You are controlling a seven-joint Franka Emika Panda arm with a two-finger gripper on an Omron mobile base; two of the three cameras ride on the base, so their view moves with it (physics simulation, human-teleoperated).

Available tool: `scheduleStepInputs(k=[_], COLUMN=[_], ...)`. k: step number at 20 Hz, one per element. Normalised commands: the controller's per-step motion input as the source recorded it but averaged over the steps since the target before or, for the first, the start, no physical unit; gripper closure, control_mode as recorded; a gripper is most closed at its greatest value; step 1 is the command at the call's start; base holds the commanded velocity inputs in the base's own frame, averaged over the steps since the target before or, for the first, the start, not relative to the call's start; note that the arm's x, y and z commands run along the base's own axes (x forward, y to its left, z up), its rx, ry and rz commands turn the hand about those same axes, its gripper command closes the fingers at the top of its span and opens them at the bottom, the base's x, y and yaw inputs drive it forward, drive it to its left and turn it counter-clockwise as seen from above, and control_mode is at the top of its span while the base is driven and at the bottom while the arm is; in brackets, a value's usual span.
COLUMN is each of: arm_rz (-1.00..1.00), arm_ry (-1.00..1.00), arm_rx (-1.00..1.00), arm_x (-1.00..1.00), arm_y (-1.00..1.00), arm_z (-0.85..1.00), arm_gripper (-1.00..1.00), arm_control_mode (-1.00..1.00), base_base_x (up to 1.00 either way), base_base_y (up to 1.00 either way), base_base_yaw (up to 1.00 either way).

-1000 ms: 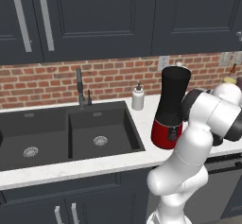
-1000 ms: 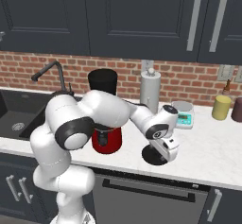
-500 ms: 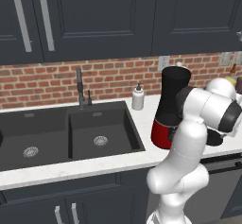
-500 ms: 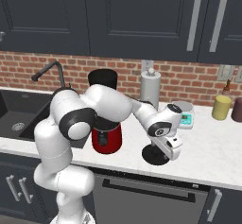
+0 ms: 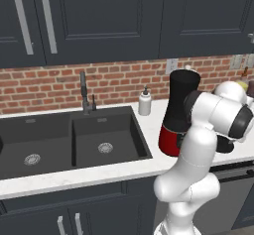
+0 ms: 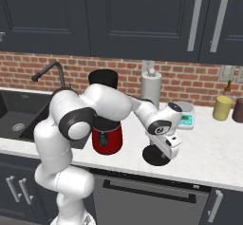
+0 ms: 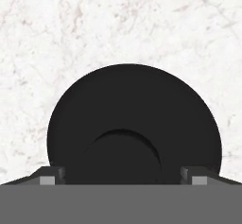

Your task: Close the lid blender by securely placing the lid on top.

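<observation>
Gripper (image 6: pixel 167 151), raised slightly since a moment ago, jaws spread and empty, over lid (image 7: pixel 133 124) on counter (image 6: pixel 213 153) right of blender (image 6: pixel 105 124); grasp pending.

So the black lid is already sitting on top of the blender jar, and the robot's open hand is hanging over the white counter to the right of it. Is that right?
Not quite. The lid is not on the blender yet: the hand view shows it lying flat on the white counter, under the open gripper. The right base view shows the same, with the lid on the counter to the right of the blender. The rest is right.
</observation>
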Motion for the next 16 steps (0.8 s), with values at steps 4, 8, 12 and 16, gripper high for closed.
scheduleStepInputs(k=[4, 8, 12, 16], arm_rz=[0.00, 0.00, 0.00, 0.00], arm_ry=[0.00, 0.00, 0.00, 0.00], arm_rx=[0.00, 0.00, 0.00, 0.00], arm_x=[0.04, 0.00, -0.01, -0.01], arm_y=[0.34, 0.00, -0.05, -0.04], arm_z=[0.00, -0.08, -0.24, -0.02], arm_gripper=[-1.00, -1.00, -1.00, -1.00], arm_control_mode=[-1.00, -1.00, -1.00, -1.00], base_base_x=[0.00, 0.00, 0.00, 0.00], base_base_y=[0.00, 0.00, 0.00, 0.00], base_base_yaw=[0.00, 0.00, 0.00, 0.00])
